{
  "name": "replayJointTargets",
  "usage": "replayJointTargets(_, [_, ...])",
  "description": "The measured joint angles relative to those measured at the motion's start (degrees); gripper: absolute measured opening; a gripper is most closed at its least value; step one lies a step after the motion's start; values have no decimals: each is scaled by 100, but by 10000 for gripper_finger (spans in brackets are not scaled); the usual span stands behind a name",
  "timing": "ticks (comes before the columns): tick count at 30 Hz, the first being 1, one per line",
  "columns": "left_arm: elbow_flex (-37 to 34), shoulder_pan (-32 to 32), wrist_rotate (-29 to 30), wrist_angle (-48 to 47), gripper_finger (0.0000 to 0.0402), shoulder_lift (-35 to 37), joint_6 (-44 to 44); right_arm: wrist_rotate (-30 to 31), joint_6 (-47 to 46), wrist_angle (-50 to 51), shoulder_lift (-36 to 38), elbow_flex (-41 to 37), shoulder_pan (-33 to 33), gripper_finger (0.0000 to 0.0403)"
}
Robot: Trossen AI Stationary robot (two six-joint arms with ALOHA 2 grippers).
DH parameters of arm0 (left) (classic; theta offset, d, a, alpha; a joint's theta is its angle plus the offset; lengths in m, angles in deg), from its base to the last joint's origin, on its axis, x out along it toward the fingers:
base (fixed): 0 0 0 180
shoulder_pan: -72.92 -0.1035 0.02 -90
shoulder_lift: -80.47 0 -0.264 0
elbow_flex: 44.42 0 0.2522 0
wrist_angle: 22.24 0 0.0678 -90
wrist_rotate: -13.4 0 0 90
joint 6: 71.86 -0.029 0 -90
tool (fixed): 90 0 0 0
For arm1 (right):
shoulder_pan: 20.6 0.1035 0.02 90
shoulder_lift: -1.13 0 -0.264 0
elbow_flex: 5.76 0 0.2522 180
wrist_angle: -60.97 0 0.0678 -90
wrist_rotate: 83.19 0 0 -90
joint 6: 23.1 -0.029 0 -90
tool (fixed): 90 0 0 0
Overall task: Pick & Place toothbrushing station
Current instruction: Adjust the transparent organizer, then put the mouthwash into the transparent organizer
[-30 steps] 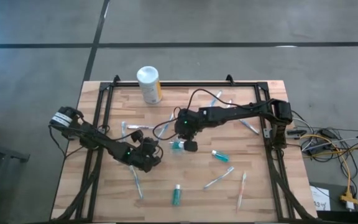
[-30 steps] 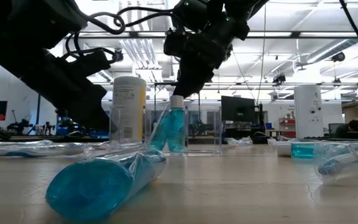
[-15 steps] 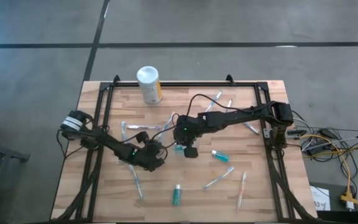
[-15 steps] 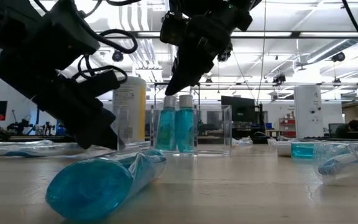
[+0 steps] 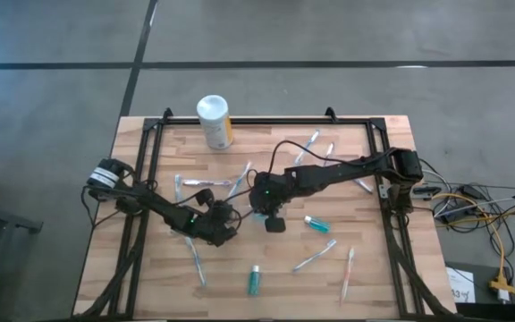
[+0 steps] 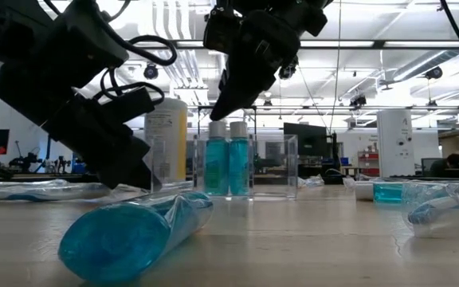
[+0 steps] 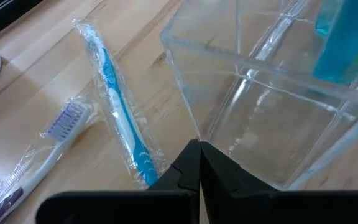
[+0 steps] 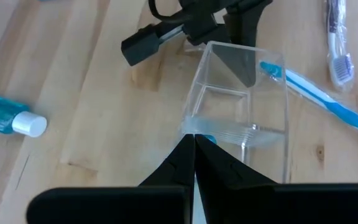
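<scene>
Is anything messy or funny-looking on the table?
Yes. The toothbrushes and teal tubes lie scattered flat at all angles across the table, not tidied. The clear cup stands upright, with two teal tubes seen in it. The white canister stands off by itself at the far edge.

One clear cup [image 6: 287,166], four teal tubes [image 5: 254,281], about nine wrapped toothbrushes [image 5: 315,258], one white canister [image 5: 214,121]
</scene>
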Motion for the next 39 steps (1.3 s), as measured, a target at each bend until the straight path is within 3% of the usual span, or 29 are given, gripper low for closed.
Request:
replayJointTargets(18, [11,2,2,-6,8,14,-70,2,133,-65,65,168,-9,9])
replayJointTargets(26, [46,11,-48,-165,13,251,-151,4,306,559,180,475,-7,9])
replayJointTargets(39, [28,116,-576,-1132,14,1143,-148,-95,741,395,1561,103,129,9])
